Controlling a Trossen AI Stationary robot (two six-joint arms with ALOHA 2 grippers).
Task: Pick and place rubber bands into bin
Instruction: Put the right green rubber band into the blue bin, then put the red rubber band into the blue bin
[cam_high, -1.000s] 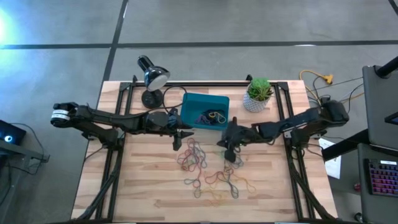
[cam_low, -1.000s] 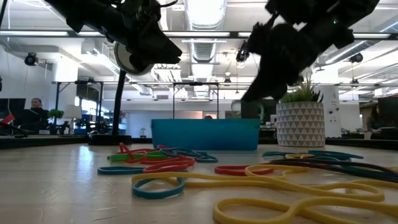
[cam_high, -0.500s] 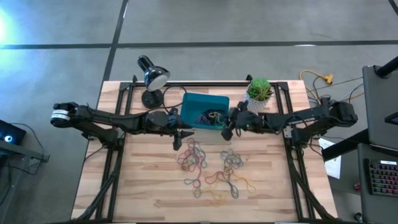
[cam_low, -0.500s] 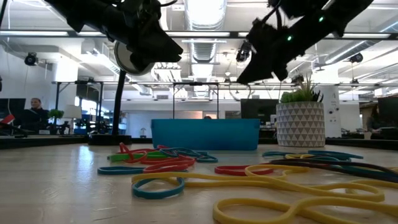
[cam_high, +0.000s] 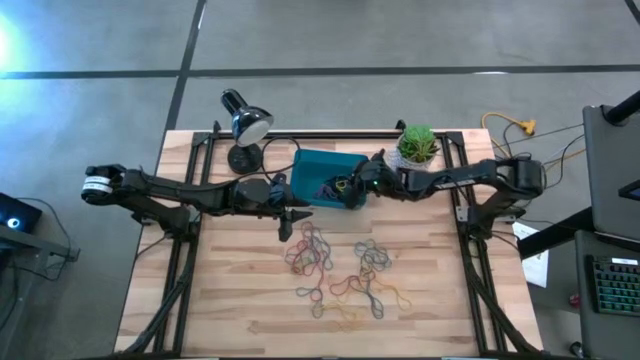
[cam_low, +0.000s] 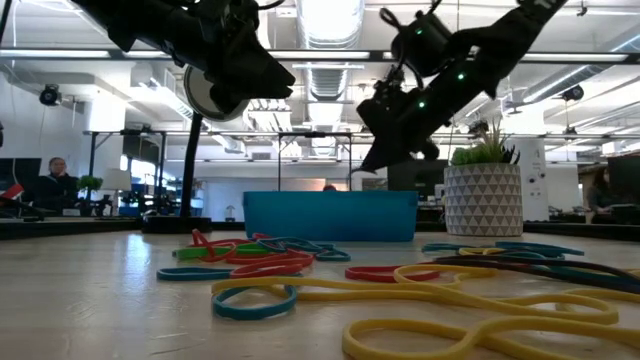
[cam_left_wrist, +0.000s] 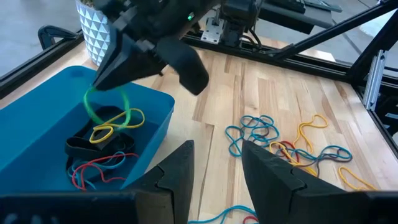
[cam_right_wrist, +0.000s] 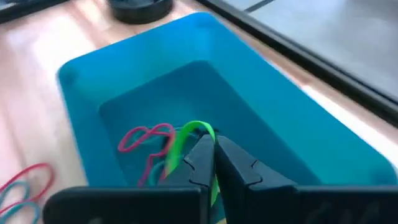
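My right pincer (cam_right_wrist: 213, 155), clamped on a green band (cam_right_wrist: 186, 142), hangs over the bin (cam_right_wrist: 261, 112) at frame centre; I should part the fingers now, from above it.

From table height the bin (cam_low: 330, 217) wall hides everything inside it. Overhead, the right gripper (cam_high: 352, 192) covers part of the bin's contents, and the rubber bands (cam_high: 335, 188) beside it are too small to count.
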